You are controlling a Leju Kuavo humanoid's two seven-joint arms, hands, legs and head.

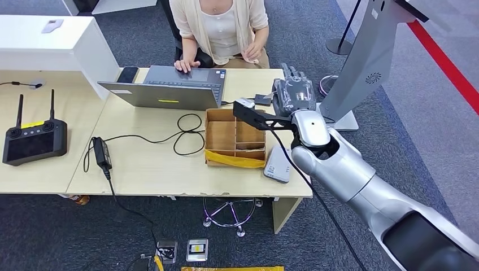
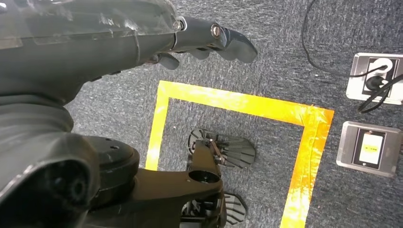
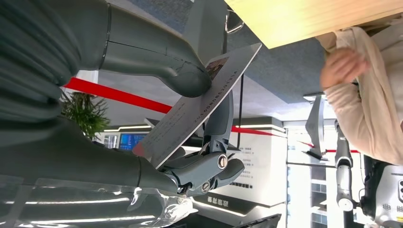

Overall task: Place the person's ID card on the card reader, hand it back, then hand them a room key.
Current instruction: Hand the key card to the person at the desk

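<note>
Wooden desk (image 1: 147,164) carries a laptop (image 1: 169,87) and a box (image 1: 234,138). Beyond its far right corner, the right hand (image 3: 157,137) pinches the card (image 3: 199,104) between thumb and fingers. This card looks thin, stiff and slippery, so holding by its edges seems safest. Left hand (image 2: 119,33) hangs over the floor, holding nothing, fingers loosely curled.

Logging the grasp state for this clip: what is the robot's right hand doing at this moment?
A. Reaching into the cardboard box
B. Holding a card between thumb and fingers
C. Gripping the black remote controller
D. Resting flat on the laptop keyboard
B. In the right wrist view the right hand pinches the ID card between its thumb and fingers, raised near the table's far corner, across from the seated person.
</note>
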